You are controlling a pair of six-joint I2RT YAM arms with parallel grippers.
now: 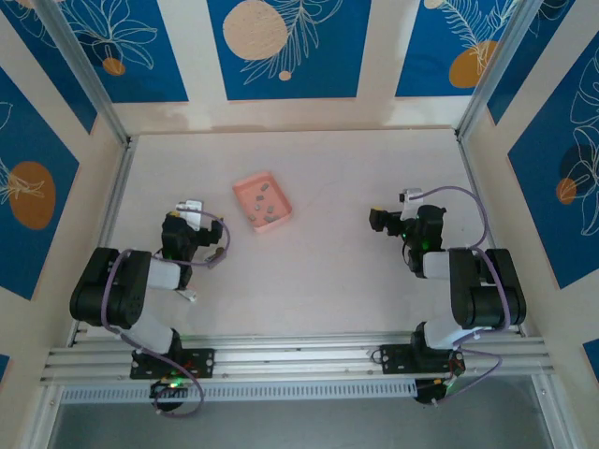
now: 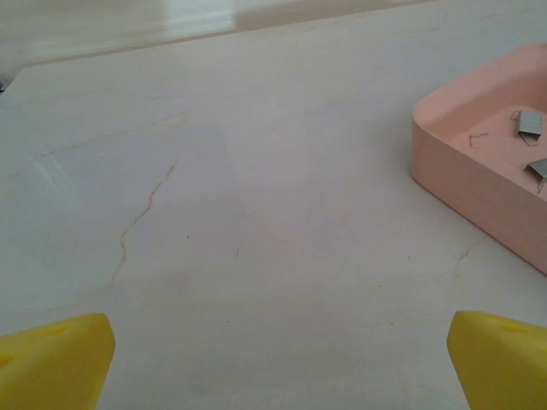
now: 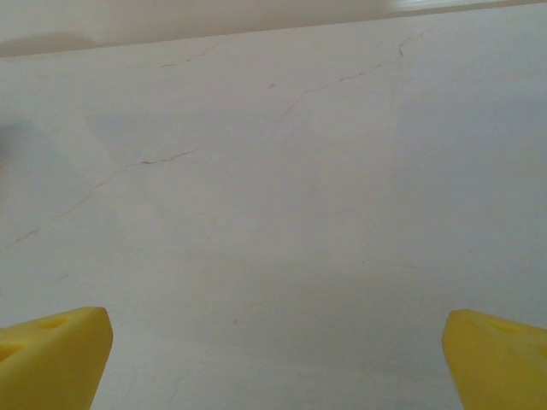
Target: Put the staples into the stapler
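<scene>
A shallow salmon-pink tray (image 1: 241,198) lies on the table left of centre and holds the staples (image 1: 265,202), several tiny grey bars. In the left wrist view the tray's wall (image 2: 479,196) fills the right edge, with two staples (image 2: 530,124) on its floor. My left gripper (image 1: 191,208) hovers left of the tray, open, its yellow fingertips (image 2: 51,359) wide apart over bare table. My right gripper (image 1: 379,222) stands open at the right, with nothing between its yellow fingertips (image 3: 500,359). The stapler is partly in view beside my left arm.
The pale table top (image 1: 328,253) has faint hairline cracks. Aluminium rails (image 1: 299,360) run along the near edge and up both sides. Blue patterned walls enclose the back and sides.
</scene>
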